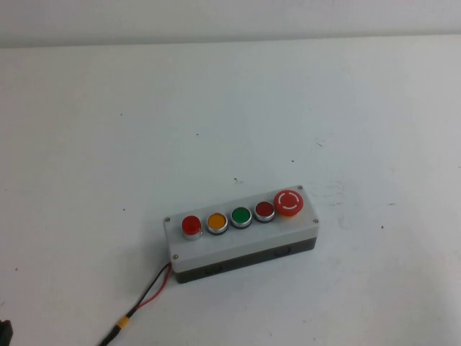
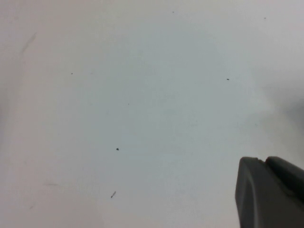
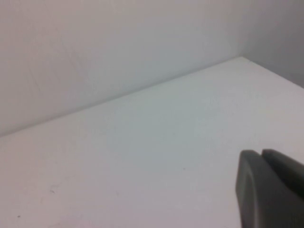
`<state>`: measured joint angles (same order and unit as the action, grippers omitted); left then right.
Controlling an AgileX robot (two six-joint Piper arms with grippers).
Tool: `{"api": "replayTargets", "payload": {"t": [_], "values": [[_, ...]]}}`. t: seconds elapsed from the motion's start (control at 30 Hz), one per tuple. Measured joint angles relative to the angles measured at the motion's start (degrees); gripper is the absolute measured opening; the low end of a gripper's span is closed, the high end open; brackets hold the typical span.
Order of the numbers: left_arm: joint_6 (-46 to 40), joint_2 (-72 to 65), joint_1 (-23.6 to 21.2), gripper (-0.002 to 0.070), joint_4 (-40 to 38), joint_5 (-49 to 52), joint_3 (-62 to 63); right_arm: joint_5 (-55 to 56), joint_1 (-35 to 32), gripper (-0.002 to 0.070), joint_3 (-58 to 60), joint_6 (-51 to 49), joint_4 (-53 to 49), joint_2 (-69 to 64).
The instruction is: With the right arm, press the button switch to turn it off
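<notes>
The button switch [image 1: 191,225] is a small bright-red round button with a silver rim. It sits at the left end of the row on the grey box [image 1: 245,244], next to the orange button [image 1: 217,222]. Neither arm shows in the high view. My right gripper [image 3: 261,154] appears only in the right wrist view, its two dark fingers pressed together and empty, over bare white table near the back wall. My left gripper [image 2: 263,162] is also shut and empty over bare white table. The box is in neither wrist view.
Along the row after the orange button come a green button [image 1: 240,216], a darker red button [image 1: 264,210] and a big red mushroom button [image 1: 289,202]. Red and black wires [image 1: 155,288] run from the box's left end to the front edge. A small dark object [image 1: 3,331] sits in the front left corner.
</notes>
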<state>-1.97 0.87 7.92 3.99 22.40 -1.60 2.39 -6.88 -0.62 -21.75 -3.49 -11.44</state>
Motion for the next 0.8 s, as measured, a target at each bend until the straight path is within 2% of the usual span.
{"api": "replayTargets", "payload": {"t": [0.23, 0.8], "values": [[0.0, 0.0, 0.0, -0.0002, 0.0, 0.0, 0.0, -5.16, 0.48, -0.0016, 1.84, 0.0, 0.0, 11.23], [0.0, 0.0, 0.0, -0.0002, 0.0, 0.0, 0.0, -5.94, 0.56, -0.0016, 2.08, 0.55, -2.29, 11.92]]}}
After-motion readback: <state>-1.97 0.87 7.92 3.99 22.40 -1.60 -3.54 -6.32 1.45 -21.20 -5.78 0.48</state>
